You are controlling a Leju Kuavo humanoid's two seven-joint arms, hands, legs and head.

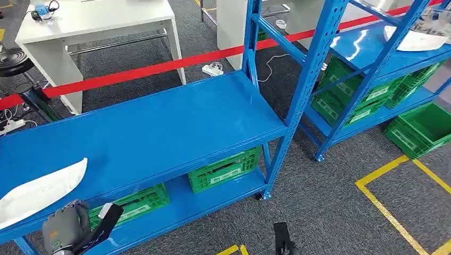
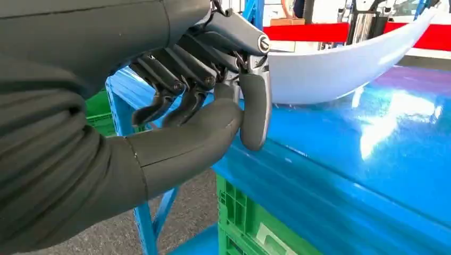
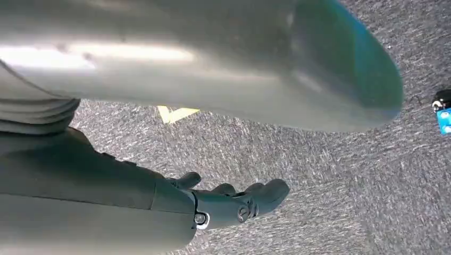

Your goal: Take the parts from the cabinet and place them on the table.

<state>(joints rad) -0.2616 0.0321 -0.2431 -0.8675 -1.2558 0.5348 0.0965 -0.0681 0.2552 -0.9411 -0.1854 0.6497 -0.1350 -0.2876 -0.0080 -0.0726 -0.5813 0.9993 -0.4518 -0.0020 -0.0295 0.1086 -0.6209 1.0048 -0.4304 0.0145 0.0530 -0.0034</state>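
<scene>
- Closest to me: the left robot hand (image 1: pixel 66 232) sits low at the front edge of the blue shelf (image 1: pixel 159 127), just below and in front of the white part (image 1: pixel 40 192).
- From the left wrist cam the left robot hand (image 2: pixel 213 101) has its fingers curled in toward the thumb at the shelf's front lip. The white part (image 2: pixel 340 66) lies just past the fingertips on the shelf (image 2: pixel 383 138), and I can't tell whether they touch it. Nothing's actually in the grip, so I'd call it closed on nothing.
- The right robot hand (image 3: pixel 234 204) hangs down over grey carpet (image 3: pixel 330 175), fingers loosely apart and empty.
- The white part rests flat on the near-left bit of that shelf, curved edge up.
- Under the shelf there's a green crate (image 1: pixel 224 169) on the lower tier, plus another one (image 1: pixel 133 204) further left.
- Further off to the right, a second blue rack (image 1: pixel 372 58) carries another white part (image 1: pixel 417 40) and more green crates (image 1: pixel 372 90).
- Way back, a red barrier tape (image 1: pixel 159 68) runs across, with a white worktop (image 1: pixel 101 24) behind it.
</scene>
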